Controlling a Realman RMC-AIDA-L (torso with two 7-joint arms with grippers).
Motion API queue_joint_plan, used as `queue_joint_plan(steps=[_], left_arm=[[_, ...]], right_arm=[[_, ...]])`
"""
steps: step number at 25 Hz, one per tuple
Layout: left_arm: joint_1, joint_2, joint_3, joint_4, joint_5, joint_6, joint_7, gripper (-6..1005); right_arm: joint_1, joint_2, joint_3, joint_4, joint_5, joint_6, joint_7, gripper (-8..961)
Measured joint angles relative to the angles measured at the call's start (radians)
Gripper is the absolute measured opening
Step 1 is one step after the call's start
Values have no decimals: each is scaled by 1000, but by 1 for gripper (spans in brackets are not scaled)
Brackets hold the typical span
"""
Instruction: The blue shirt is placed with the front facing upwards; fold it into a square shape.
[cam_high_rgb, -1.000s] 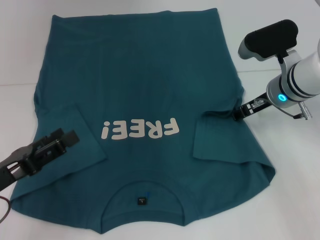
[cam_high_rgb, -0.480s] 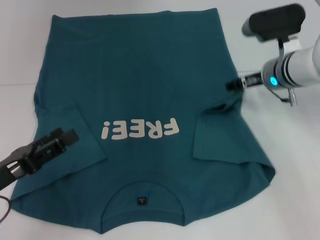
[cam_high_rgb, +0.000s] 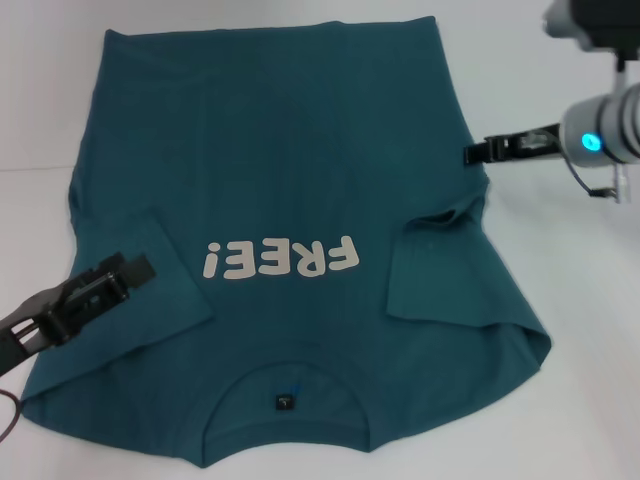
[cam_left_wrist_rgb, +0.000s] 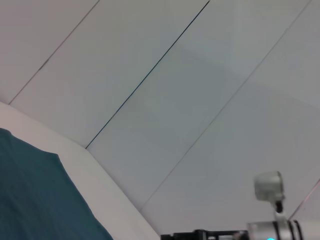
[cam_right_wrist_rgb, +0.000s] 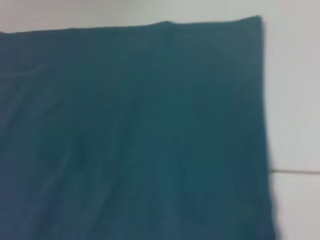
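From the head camera, the blue shirt (cam_high_rgb: 290, 230) lies spread flat on the white table (cam_high_rgb: 590, 380), front up, with the white "FREE!" print (cam_high_rgb: 280, 260) across the chest and the collar (cam_high_rgb: 285, 400) with its small black neck label (cam_high_rgb: 283, 403) at the near edge. Both short sleeves are folded in over the body. The left gripper (cam_high_rgb: 125, 275) hangs over the folded left sleeve (cam_high_rgb: 140, 290); whether its fingers are spread or pressed together, I cannot tell. The right gripper (cam_high_rgb: 475, 153) sits at the shirt's right edge, just above the bunched cloth at the right sleeve (cam_high_rgb: 445, 265); its slim dark fingers are partly open with no cloth between them, and a blue light (cam_high_rgb: 590, 141) glows on the wrist.

In the left wrist camera, a corner of the shirt (cam_left_wrist_rgb: 40, 200) lies on the table, white wall panels (cam_left_wrist_rgb: 175, 100) behind it, and the right arm (cam_left_wrist_rgb: 270, 231) shows far off.

In the right wrist camera, the shirt (cam_right_wrist_rgb: 130, 135) fills most of the view, its hem and far corner against the white table (cam_right_wrist_rgb: 295, 100).
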Motion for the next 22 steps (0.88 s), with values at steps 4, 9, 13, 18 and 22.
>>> queue_joint_plan(steps=[4,9,13,18,22], left_arm=[[3,6,0,23,1,1,-121,877],[10,26,-22,62,8,-1,-424,877],[14,43,-37,95,68,4,-625,876],[37,59,-45,177,168,4,-740,876],[43,82,-69,230,276,13,-798,875]], right_arm=[[-188,15,48,-244,375,-255,-164,666],[-306,-43,158,-178,859,-531,-273,666],[-319,-81,233,-9,954,-700,-331,667],[-343,-91,282,43,953,-751,-355,667],[-346,-104,281,52,953,-762,-354,667]])
